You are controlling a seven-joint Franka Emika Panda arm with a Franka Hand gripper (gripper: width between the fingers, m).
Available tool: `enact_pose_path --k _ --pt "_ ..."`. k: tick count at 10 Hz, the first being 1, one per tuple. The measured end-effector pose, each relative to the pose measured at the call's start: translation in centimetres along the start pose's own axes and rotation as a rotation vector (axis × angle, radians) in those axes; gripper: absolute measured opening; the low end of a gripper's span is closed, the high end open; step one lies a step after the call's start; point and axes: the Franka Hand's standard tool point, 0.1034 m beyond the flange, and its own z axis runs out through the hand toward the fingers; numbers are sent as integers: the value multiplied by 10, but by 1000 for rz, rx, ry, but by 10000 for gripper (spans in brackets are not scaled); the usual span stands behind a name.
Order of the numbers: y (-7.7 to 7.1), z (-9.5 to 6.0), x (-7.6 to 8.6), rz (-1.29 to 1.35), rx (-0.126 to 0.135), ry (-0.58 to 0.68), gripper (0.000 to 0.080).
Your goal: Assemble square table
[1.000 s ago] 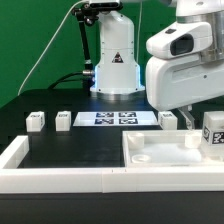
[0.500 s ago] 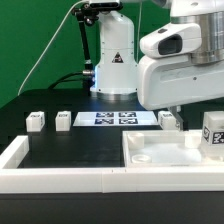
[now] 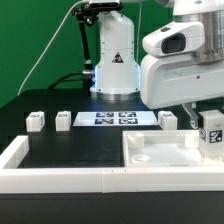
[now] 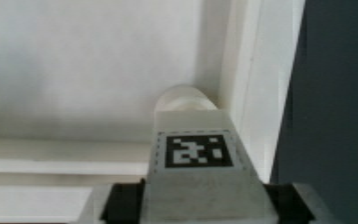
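The square table's white slab (image 3: pixel 160 152) lies flat at the front of the exterior view's right; in the wrist view it fills the pale area (image 4: pixel 87 90). A white tagged leg (image 3: pixel 212 134) stands at the slab's right end. My gripper (image 3: pixel 207 124) hangs over that leg, largely hidden by the hand's white body. In the wrist view the leg (image 4: pixel 197 150) runs between the two black fingers (image 4: pixel 130 202), which are closing towards its sides; the gripper (image 4: pixel 204 204) is not yet shut on it. Three more legs (image 3: pixel 36 121) (image 3: pixel 64 119) (image 3: pixel 168 119) stand in a row on the black table.
The marker board (image 3: pixel 108 119) lies flat in line with the leg row. A low white border wall (image 3: pixel 55 180) runs along the front and up the left side. The robot's white base (image 3: pixel 115 65) stands at the back, with a cable and green backdrop beyond.
The hand stayed at the same height over the right-hand leg and its fingers closed in from wide open towards the leg's sides. The leg still sits at the same height in the exterior view.
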Motion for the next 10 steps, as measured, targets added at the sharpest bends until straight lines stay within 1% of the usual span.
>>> enact_pose_path --k 3,4,7,9,10 --pt "0 0 0 16 1 0 289" --pt "0 0 0 59 2 0 289" --pt "-1 1 0 276 3 16 290" --pt "-2 1 0 489 5 24 291" --pt "-3 1 0 612 2 25 291"
